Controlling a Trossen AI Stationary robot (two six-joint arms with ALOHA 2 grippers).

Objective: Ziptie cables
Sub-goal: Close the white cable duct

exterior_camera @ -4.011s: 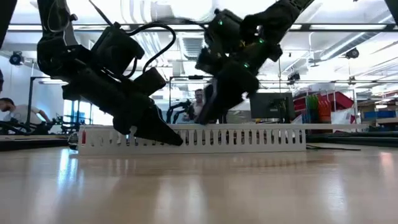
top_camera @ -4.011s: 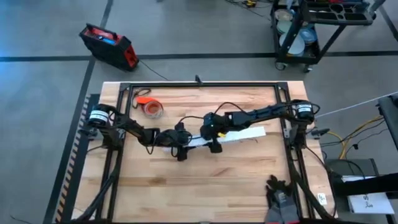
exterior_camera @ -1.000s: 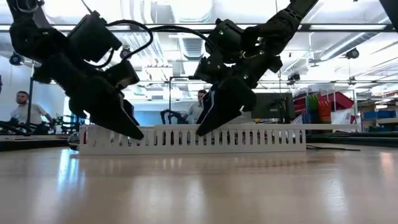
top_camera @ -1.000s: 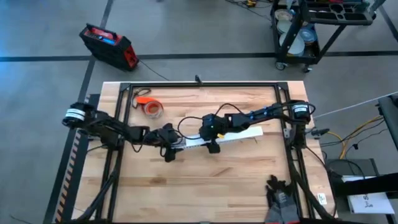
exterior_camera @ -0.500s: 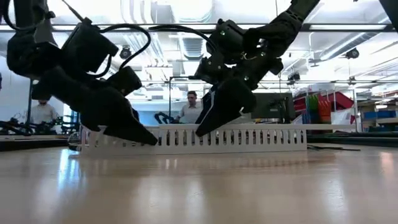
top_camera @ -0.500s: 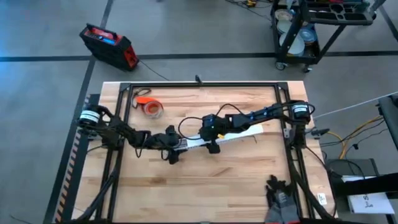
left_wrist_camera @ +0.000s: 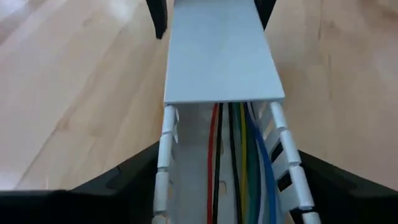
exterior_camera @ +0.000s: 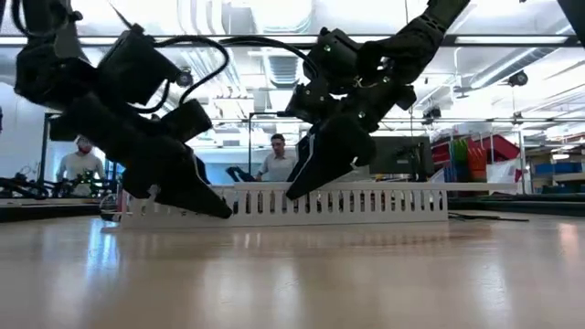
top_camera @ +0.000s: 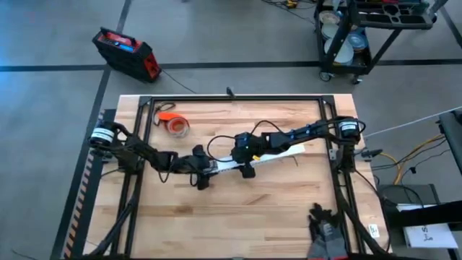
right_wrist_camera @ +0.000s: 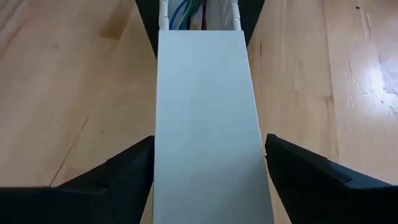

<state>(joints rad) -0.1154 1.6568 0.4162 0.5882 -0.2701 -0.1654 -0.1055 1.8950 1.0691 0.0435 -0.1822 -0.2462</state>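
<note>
A long white slotted channel [top_camera: 278,154] lies across the table's middle. The cables [left_wrist_camera: 239,168], red, black, yellow, green and blue, run along inside it. A flat white cover [right_wrist_camera: 208,106] lies on most of the channel and leaves its left end bare. My left gripper [left_wrist_camera: 227,186] is open at that bare end, one finger on each side of the slotted walls; I cannot tell whether the fingers touch them. My right gripper [right_wrist_camera: 208,174] is farther right, shut on the cover. The ziptie is out of view. My right gripper has the cover's two long edges [right_wrist_camera: 157,143] between its two fingers, near the cover's left end. The fingers slant down from the table's right and far side and point along the channel. The cover lies flat on the channel, which rests on the table.
An orange tape roll [top_camera: 177,127] lies at the far left of the table. Dark gloves [top_camera: 326,235] sit at the near right corner. A black frame rail [top_camera: 231,98] runs round the table. People [exterior_camera: 274,160] are in the room behind.
My left gripper has gone a little toward the table's right edge along the channel and come down, so its fingertip is now at the table. My right gripper and the channel have kept still.
</note>
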